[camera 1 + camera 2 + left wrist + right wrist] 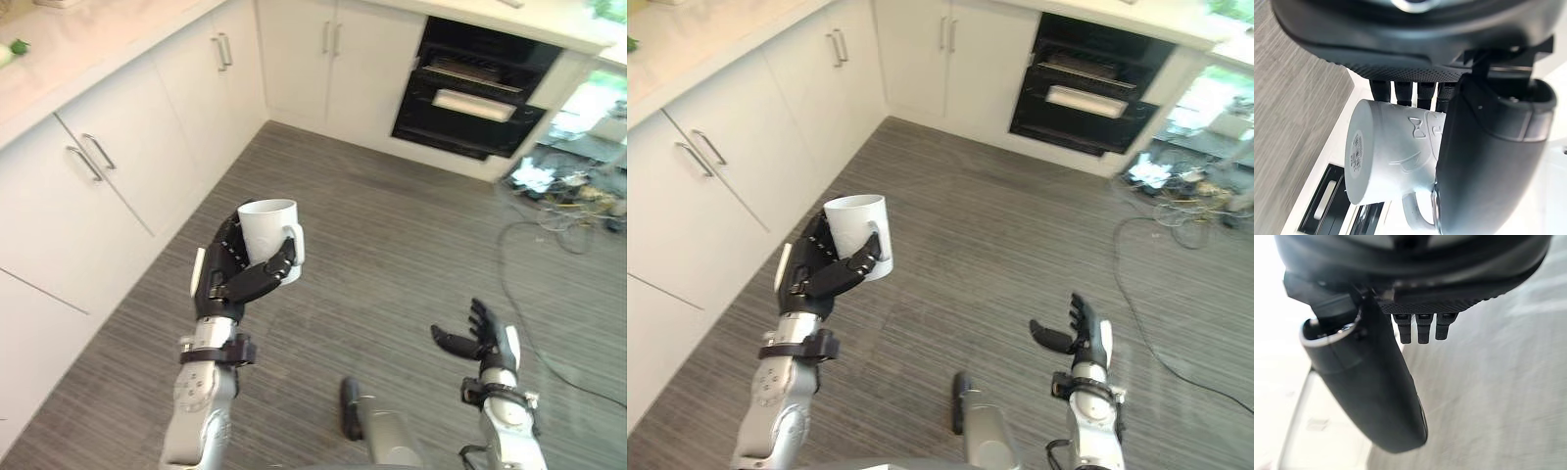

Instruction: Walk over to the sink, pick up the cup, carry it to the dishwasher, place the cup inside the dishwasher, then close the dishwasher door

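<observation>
White cup (267,227) up in mid-air over the grey striped floor (392,245), upright, mouth open to the top, handle (297,250) turned toward the robot's right. Clasped by the left robot hand (227,279), dark fingers (260,277) and thumb curled round the lower wall, rim and upper wall standing clear above them. From the left wrist view: cup base with a round label, raised bow-tie figures on the wall, handle just beside the thumb.

Right robot hand (482,338) lower and well apart on the robot's right, over bare floor, fingers loosely spread, nothing between them.

White cabinets (118,176) with metal bar handles along the robot's left, near the raised cup but not touching it. Pale surface (78,49) on top of them, a small green thing (15,47) at its far left edge. More white cabinets straight ahead. Black built-in appliance (475,88) ahead and to the right, front open, racks showing inside, well apart from the cup.
</observation>
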`<state>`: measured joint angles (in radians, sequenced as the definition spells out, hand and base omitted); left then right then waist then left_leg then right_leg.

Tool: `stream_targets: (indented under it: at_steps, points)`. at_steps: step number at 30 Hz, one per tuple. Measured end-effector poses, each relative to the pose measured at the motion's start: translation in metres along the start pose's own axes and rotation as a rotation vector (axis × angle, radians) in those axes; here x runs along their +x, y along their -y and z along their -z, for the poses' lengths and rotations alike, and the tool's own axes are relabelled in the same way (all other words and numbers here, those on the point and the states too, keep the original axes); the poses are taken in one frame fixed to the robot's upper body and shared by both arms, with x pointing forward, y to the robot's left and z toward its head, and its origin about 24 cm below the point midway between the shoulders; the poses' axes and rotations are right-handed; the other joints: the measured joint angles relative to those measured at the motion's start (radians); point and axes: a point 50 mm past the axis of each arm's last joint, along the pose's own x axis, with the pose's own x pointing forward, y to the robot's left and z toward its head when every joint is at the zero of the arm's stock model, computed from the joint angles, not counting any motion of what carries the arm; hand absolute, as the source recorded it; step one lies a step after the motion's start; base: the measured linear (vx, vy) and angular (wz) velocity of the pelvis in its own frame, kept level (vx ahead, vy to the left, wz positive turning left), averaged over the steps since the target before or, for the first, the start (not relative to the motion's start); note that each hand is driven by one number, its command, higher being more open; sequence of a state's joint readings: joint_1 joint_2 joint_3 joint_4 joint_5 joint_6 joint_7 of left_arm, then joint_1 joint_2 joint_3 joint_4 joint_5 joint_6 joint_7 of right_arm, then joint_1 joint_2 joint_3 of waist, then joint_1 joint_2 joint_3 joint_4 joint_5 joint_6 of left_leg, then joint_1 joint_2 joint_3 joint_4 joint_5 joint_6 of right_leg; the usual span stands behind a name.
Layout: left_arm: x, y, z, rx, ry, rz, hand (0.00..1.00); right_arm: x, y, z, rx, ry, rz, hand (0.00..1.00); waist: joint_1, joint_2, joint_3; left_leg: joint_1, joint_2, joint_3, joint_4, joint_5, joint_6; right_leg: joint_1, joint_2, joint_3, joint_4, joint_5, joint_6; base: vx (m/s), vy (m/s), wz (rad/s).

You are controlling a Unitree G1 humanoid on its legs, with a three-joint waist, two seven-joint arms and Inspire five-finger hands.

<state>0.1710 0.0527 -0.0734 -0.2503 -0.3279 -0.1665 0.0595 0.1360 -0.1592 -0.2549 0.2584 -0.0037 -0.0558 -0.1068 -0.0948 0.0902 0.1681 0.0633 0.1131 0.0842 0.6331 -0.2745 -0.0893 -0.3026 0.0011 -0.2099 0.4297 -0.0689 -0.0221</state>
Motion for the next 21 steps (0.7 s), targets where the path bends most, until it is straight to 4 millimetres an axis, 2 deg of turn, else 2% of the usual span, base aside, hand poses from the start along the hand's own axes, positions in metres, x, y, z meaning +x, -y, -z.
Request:
stream_targets:
  at_steps: [1, 2, 3, 4, 5, 6, 7, 8, 9, 10, 11, 12, 14, 15, 16, 17, 18, 19, 20, 21]
  points:
    - [-0.002, 0.002, 0.002, -0.014, -0.007, -0.003, 0.3, -0.005, 0.001, 0.002, -0.006, -0.002, 0.0, 0.9, 0.003, -0.001, 0.003, -0.063, 0.027, 0.015, 0.185, 0.152, 0.013, 0.072, -0.002, -0.007, -0.029, -0.012, -0.006, 0.7, -0.083, 0.42]
    - [-0.005, 0.006, -0.001, -0.029, 0.008, 0.004, 0.3, -0.013, 0.002, 0.003, -0.009, 0.007, 0.002, 0.9, 0.032, -0.002, 0.004, -0.163, 0.116, 0.085, 0.43, 0.162, 0.068, 0.207, 0.018, 0.006, -0.131, -0.024, -0.008, 0.58, -0.056, 0.14]
    - [-0.005, 0.006, -0.003, -0.031, 0.016, 0.006, 0.3, -0.014, 0.002, 0.003, -0.008, 0.01, 0.005, 0.9, 0.038, -0.002, 0.004, -0.187, 0.136, 0.1, 0.47, 0.145, 0.077, 0.235, 0.023, 0.01, -0.157, -0.025, -0.008, 0.58, -0.023, -0.1]
    - [-0.005, 0.008, -0.008, -0.035, 0.044, 0.017, 0.3, -0.015, 0.0, 0.001, 0.0, 0.024, 0.005, 0.9, 0.056, -0.007, 0.006, -0.273, 0.176, 0.129, 0.543, 0.089, 0.09, 0.314, 0.026, 0.017, -0.233, -0.026, -0.008, 0.58, 0.021, -0.16]
    - [-0.004, 0.009, -0.012, -0.037, 0.066, 0.029, 0.3, -0.014, -0.002, -0.002, 0.008, 0.038, 0.01, 0.9, 0.07, -0.015, 0.011, -0.365, 0.194, 0.147, 0.537, 0.034, 0.095, 0.376, 0.017, 0.031, -0.298, -0.03, -0.003, 0.58, 0.065, -0.18]
    - [-0.003, 0.01, -0.013, -0.036, 0.074, 0.035, 0.3, -0.013, -0.002, -0.004, 0.011, 0.042, 0.014, 0.9, 0.078, -0.02, 0.015, -0.403, 0.191, 0.155, 0.509, 0.01, 0.092, 0.4, 0.004, 0.038, -0.318, -0.043, 0.007, 0.58, 0.15, -0.15]
    - [-0.002, 0.01, -0.014, -0.035, 0.08, 0.038, 0.3, -0.01, -0.003, -0.006, 0.015, 0.048, 0.017, 0.9, 0.087, -0.029, 0.02, -0.475, 0.173, 0.161, 0.407, -0.02, 0.085, 0.441, -0.03, 0.04, -0.34, -0.083, 0.03, 0.56, 0.231, -0.09]
    - [-0.001, 0.01, -0.013, -0.035, 0.076, 0.039, 0.3, -0.007, -0.003, -0.005, 0.016, 0.04, 0.021, 0.9, 0.093, -0.035, 0.024, -0.525, 0.136, 0.147, 0.244, -0.018, 0.075, 0.476, -0.071, 0.039, -0.345, -0.121, 0.067, 0.55, 0.27, -0.05]
    - [-0.001, 0.009, -0.012, -0.035, 0.073, 0.039, 0.3, -0.005, -0.002, -0.003, 0.014, 0.03, 0.025, 0.9, 0.095, -0.037, 0.025, -0.543, 0.111, 0.125, 0.142, -0.002, 0.061, 0.49, -0.091, 0.039, -0.345, -0.138, 0.086, 0.55, 0.345, -0.1]
    - [-0.001, 0.009, -0.013, -0.034, 0.074, 0.039, 0.3, -0.003, 0.0, 0.002, 0.005, 0.007, 0.032, 0.9, 0.106, -0.033, 0.024, -0.547, 0.062, 0.05, -0.099, 0.111, 0.045, 0.519, -0.118, 0.045, -0.345, -0.185, 0.129, 0.54, 0.361, -0.12]
    - [-0.001, 0.007, -0.012, -0.021, 0.069, 0.034, 0.3, -0.003, -0.004, 0.013, 0.008, -0.044, 0.027, 0.9, 0.107, -0.064, 0.023, -0.526, 0.016, 0.059, -0.099, 0.212, 0.095, 0.556, -0.164, 0.076, -0.357, -0.212, 0.138, 0.54, 0.369, -0.03]
    - [0.0, 0.004, -0.014, -0.009, 0.073, 0.028, 0.3, -0.003, -0.009, 0.018, 0.006, -0.067, 0.013, 0.9, 0.102, -0.087, 0.022, -0.528, -0.003, 0.068, -0.088, 0.181, 0.103, 0.557, -0.179, 0.098, -0.358, -0.208, 0.133, 0.54, 0.3, 0.15]
    - [0.002, -0.002, -0.017, 0.009, 0.085, 0.007, 0.3, -0.004, -0.013, 0.02, 0.008, -0.078, -0.006, 0.9, 0.106, -0.101, 0.025, -0.567, -0.01, 0.069, 0.038, 0.094, 0.138, 0.554, -0.185, 0.135, -0.322, -0.189, 0.152, 0.56, 0.259, 0.04]
    - [-0.001, -0.006, -0.015, 0.018, 0.068, -0.019, 0.3, -0.005, -0.015, 0.021, 0.016, -0.084, -0.008, 0.9, 0.109, -0.103, 0.025, -0.554, -0.001, 0.08, 0.111, 0.014, 0.148, 0.551, -0.193, 0.169, -0.244, -0.192, 0.158, 0.57, 0.267, -0.36]
    - [-0.005, -0.009, -0.012, 0.029, 0.041, -0.027, 0.3, -0.005, -0.018, 0.023, 0.024, -0.091, -0.013, 0.9, 0.115, -0.113, 0.022, -0.502, 0.0, 0.11, 0.122, -0.041, 0.157, 0.492, -0.21, 0.212, -0.062, -0.186, 0.196, 0.66, 0.326, -0.41]
    - [-0.007, -0.01, -0.011, 0.037, 0.032, -0.024, 0.3, -0.006, -0.02, 0.023, 0.03, -0.095, -0.016, 0.9, 0.114, -0.121, 0.022, -0.472, -0.005, 0.12, 0.113, -0.057, 0.161, 0.45, -0.22, 0.226, 0.047, -0.169, 0.235, 0.52, 0.228, -0.32]
    - [-0.008, -0.01, -0.009, 0.058, 0.012, -0.004, 0.3, -0.007, -0.025, 0.026, 0.047, -0.107, -0.022, 0.9, 0.104, -0.14, 0.019, -0.398, -0.025, 0.13, 0.072, -0.079, 0.165, 0.364, -0.224, 0.243, 0.276, -0.146, 0.292, 0.64, 0.198, -0.2]
    - [-0.008, -0.01, -0.008, 0.074, -0.001, 0.013, 0.3, -0.008, -0.03, 0.028, 0.053, -0.12, -0.031, 0.9, 0.104, -0.148, 0.018, -0.313, -0.031, 0.149, 0.015, -0.091, 0.169, 0.272, -0.213, 0.237, 0.46, -0.156, 0.271, 0.53, 0.106, -0.3]
    - [-0.008, -0.01, -0.008, 0.073, -0.002, 0.014, 0.3, -0.009, -0.033, 0.029, 0.053, -0.124, -0.044, 0.9, 0.104, -0.147, 0.019, -0.243, -0.031, 0.164, -0.036, -0.1, 0.166, 0.21, -0.198, 0.216, 0.546, -0.174, 0.23, 0.54, 0.062, -0.35]
    - [-0.008, -0.009, -0.008, 0.07, -0.001, 0.017, 0.3, -0.01, -0.036, 0.029, 0.054, -0.126, -0.051, 0.9, 0.101, -0.147, 0.019, -0.198, -0.032, 0.172, -0.072, -0.102, 0.164, 0.173, -0.19, 0.192, 0.572, -0.188, 0.205, 0.52, 0.031, -0.35]
